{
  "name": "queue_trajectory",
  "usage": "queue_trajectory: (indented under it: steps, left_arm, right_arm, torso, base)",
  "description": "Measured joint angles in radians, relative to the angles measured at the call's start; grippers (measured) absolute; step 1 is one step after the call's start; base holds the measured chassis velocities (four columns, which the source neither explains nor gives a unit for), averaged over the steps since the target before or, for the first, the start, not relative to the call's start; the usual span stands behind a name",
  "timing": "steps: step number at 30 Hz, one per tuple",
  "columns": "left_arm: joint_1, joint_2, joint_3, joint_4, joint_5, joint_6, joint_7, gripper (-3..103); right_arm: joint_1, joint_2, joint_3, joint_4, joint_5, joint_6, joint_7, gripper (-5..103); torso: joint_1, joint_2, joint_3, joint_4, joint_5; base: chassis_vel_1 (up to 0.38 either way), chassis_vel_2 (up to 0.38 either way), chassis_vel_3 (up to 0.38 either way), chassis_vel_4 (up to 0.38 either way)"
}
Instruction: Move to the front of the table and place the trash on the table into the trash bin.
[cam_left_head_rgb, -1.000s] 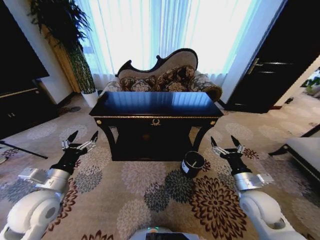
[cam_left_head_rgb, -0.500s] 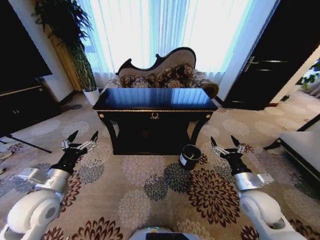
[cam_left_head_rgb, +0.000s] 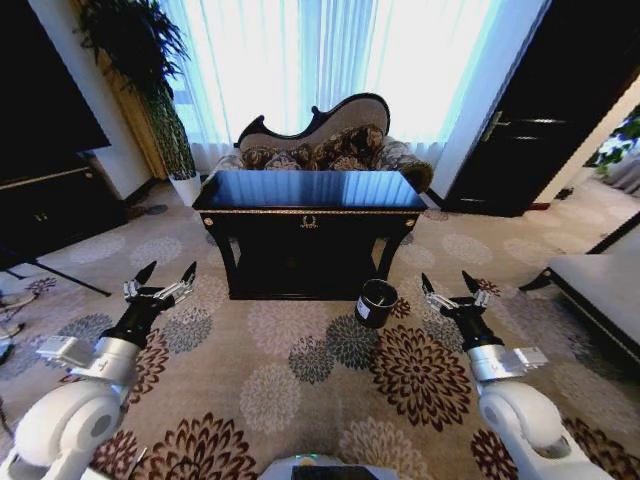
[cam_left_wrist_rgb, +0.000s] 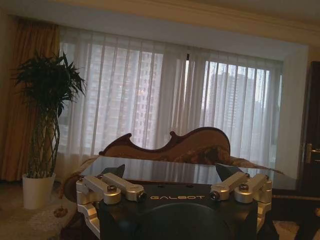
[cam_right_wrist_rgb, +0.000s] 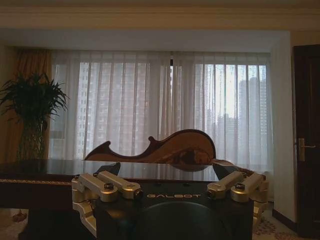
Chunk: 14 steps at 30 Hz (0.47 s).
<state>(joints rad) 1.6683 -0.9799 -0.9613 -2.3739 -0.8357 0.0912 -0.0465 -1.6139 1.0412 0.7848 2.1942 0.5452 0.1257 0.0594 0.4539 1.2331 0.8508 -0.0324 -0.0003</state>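
We stand on the flowered carpet at some distance from the table, which is in front of us with its long side toward us and its gold ornament in the middle of the apron. The top of the table is dark and shiny, and we cannot make out any trash on it from here. The trash bin stands upright on the carpet, just beside the front right leg of the table. Our left gripper hangs in the air over the carpet on the left, with its two fingers spread apart and holding nothing. Our right gripper is on the right, near the trash bin but apart from it, also with fingers spread and holding nothing. Behind the table there is a curved sofa before the bright curtains, and a tall plant stands at the left.
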Motion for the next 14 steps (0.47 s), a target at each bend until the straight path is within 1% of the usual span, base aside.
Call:
queue_trajectory:
  steps: [9,14]
  left_arm:
    - [0.0,0.0,0.0,0.0,0.0,0.0,0.0,100]
    - [0.0,0.0,0.0,0.0,0.0,0.0,0.0,100]
  right_arm:
    - [0.0,0.0,0.0,0.0,0.0,0.0,0.0,100]
    - [0.0,0.0,0.0,0.0,0.0,0.0,0.0,100]
  torso:
    - [0.0,0.0,0.0,0.0,0.0001]
    - [0.0,0.0,0.0,-0.0001,0.0]
  base:
    - [0.13,-0.133,-0.127,0.122]
    - [0.057,-0.037,-0.052,0.041]
